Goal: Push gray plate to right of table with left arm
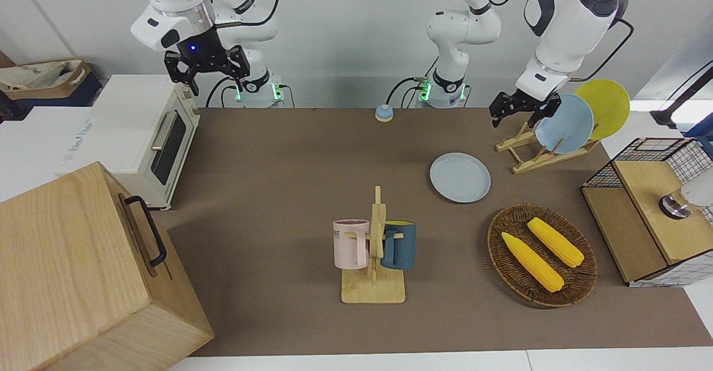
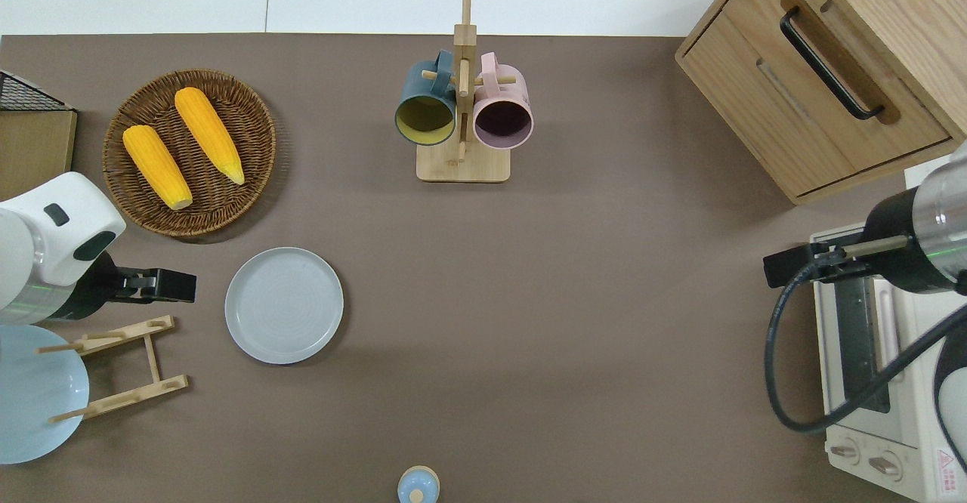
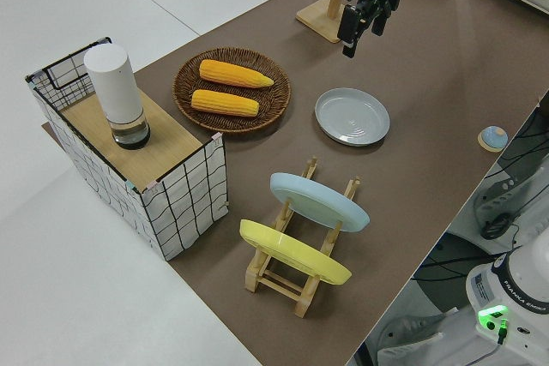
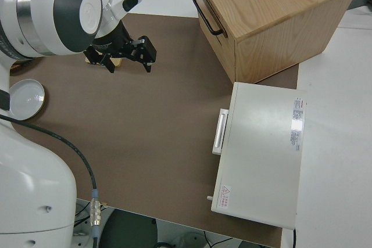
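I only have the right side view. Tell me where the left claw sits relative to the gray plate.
Observer: The left claw hangs in the air, open, not touching the gray plate. In the overhead view it is over the table beside the plate, toward the left arm's end.
Operator: Name what flanks the claw there.
Observer: A wicker basket holding two corn cobs, farther from the robots.
Operator: And the nearer neighbour.
Observer: A wooden plate rack holding a sky-blue plate.

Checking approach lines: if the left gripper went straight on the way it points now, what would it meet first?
Probably the gray plate: the left gripper points straight down toward it, though its height above the plate is unclear.
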